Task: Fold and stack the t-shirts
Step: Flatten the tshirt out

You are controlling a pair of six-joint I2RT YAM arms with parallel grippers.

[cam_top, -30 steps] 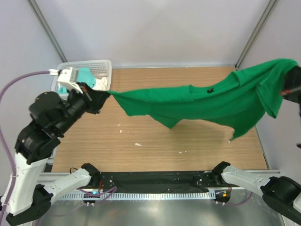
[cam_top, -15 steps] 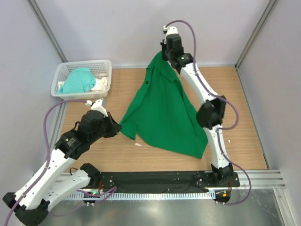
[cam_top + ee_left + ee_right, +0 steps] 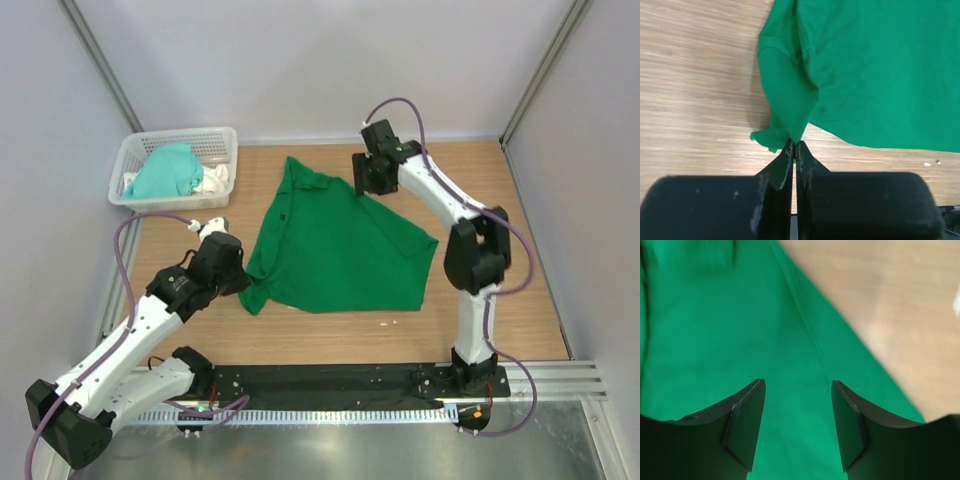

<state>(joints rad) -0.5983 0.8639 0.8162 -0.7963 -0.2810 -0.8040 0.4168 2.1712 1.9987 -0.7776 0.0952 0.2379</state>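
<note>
The deep green t-shirt lies spread across the middle of the wooden table, its collar toward the far left. My left gripper sits low at the shirt's near-left corner, shut on a pinch of green fabric; the left wrist view shows the closed tips biting the cloth. Over the shirt's far edge my right gripper hangs open. In the right wrist view nothing sits between its fingers, and the green cloth lies below the right gripper. A mint-teal t-shirt sits bunched in the basket.
The white lattice basket stands at the far left corner and also holds a white cloth. Small white specks lie near the front edge. Bare wood shows beside the shirt's far right edge.
The right gripper has come down from high at the back and opened, letting go of the green shirt. The shirt has dropped from hanging to lying flat. The left gripper still holds its corner.
</note>
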